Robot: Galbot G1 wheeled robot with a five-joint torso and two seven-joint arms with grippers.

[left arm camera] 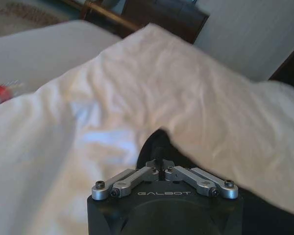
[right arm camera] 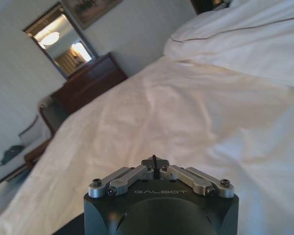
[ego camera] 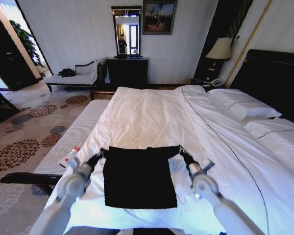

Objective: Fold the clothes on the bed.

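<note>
The T-shirt [ego camera: 139, 177] lies on the bed [ego camera: 152, 115] near its foot. The left hand [ego camera: 99, 155] and right hand [ego camera: 182, 153], both closed, pinch its 2 far corners. Fold in progress; judged next: carry both corners evenly together.

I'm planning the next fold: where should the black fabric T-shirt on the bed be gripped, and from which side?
Probably at the two far corners of the black fabric T-shirt, coming from the robot's near side. It lies flat as a rectangle on the white bed, and the left gripper and right gripper sit at those corners.
</note>
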